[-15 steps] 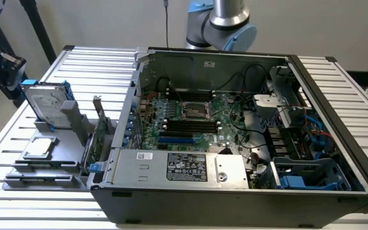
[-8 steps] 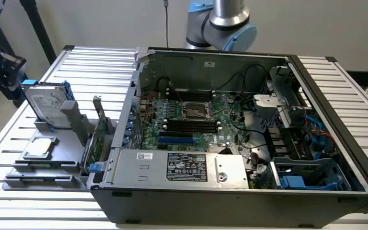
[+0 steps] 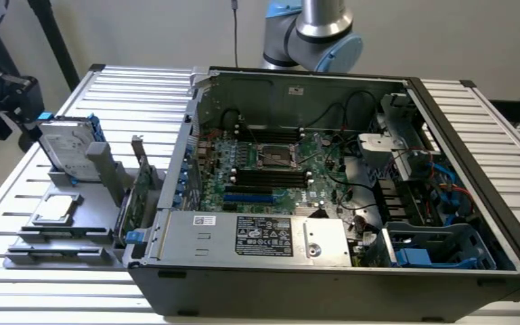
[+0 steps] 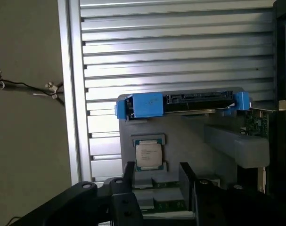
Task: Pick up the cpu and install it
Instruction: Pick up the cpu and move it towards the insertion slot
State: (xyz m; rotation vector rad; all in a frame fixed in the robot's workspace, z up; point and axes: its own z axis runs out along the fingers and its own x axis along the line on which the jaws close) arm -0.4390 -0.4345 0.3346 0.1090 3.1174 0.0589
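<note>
The cpu (image 3: 54, 208) (image 4: 149, 154) is a small square chip with a dull silver top. It lies flat in a recess of the grey holder (image 3: 78, 238) on the slatted table, at the exterior view's left. In the wrist view my gripper (image 4: 158, 175) hovers above the holder. Its two dark fingers (image 4: 129, 172) stand apart with nothing between them. The open computer case (image 3: 477, 284) holds the motherboard, whose empty cpu socket (image 3: 278, 157) sits near its middle. The arm (image 3: 319, 27) rises behind the case.
A silver hard drive with blue rails (image 3: 66, 145) (image 4: 180, 103) stands upright in the holder beyond the cpu. A thin green circuit card (image 3: 138, 193) (image 4: 256, 125) stands between the holder and the case wall. Memory sticks (image 4: 164, 205) lie under the fingers.
</note>
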